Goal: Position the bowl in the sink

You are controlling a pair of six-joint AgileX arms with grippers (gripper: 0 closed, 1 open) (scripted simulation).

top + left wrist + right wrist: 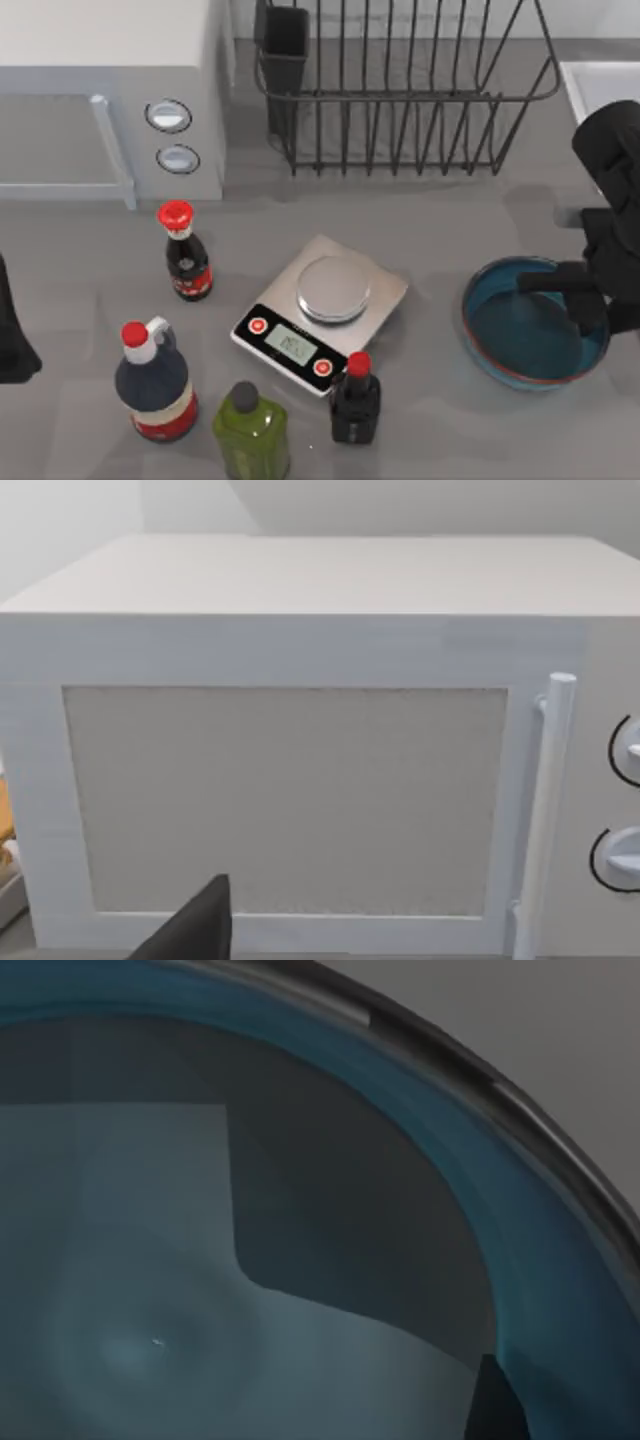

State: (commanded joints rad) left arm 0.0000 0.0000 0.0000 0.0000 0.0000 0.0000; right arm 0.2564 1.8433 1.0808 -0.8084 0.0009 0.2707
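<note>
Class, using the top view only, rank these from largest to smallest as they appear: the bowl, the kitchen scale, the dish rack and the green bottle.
1. Dish rack
2. Kitchen scale and bowl: look alike in extent, so unranked; the right gripper covers part of the bowl
3. Green bottle

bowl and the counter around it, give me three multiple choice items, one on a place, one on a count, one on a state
1. Where is the bowl?
A. on the counter at the table's right
B. in the sink
C. in the dish rack

2. How many red-capped bottles stand there?
A. one
B. three
C. five

3. How does the right gripper stand to the bowl?
A. over its rim
B. far off
C. under it

Key: A, bowl rests right of the scale; B, three red caps and one black; A, gripper hangs above the bowl's edge.
</note>
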